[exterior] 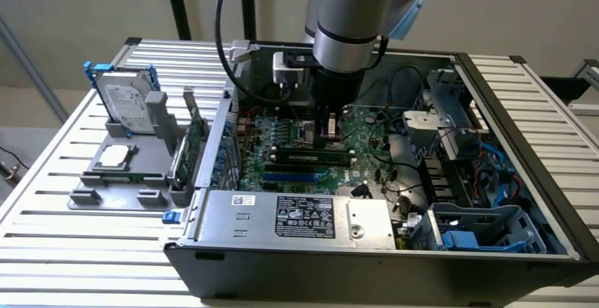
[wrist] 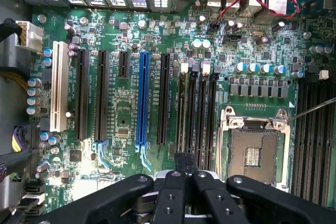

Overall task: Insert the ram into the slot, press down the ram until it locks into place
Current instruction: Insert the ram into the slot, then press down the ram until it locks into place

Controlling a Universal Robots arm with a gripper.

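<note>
1. Slatted aluminium bench [exterior: 56, 182]: carries an open black steel computer case [exterior: 374, 266].
2. Grey plastic holder [exterior: 117, 182]: stands on the bench, beside the case on the exterior view's left, with a silver hard drive [exterior: 131, 104] upright in it.
3. Silver-and-blue robot arm [exterior: 351, 20]: reaches down into the case from above.
4. Green motherboard [wrist: 126, 108]: lies flat on the case floor.
5. Ram, a long thin green stick with a pale label [exterior: 313, 157]: lies along 1 long black slot [exterior: 277, 159] in mid-case; whether it is locked cannot be told.
6. Black gripper [exterior: 327, 138]: directly over the ram, at or just above its top edge. In the wrist view its fingers [wrist: 178, 163] are pressed together.
</note>
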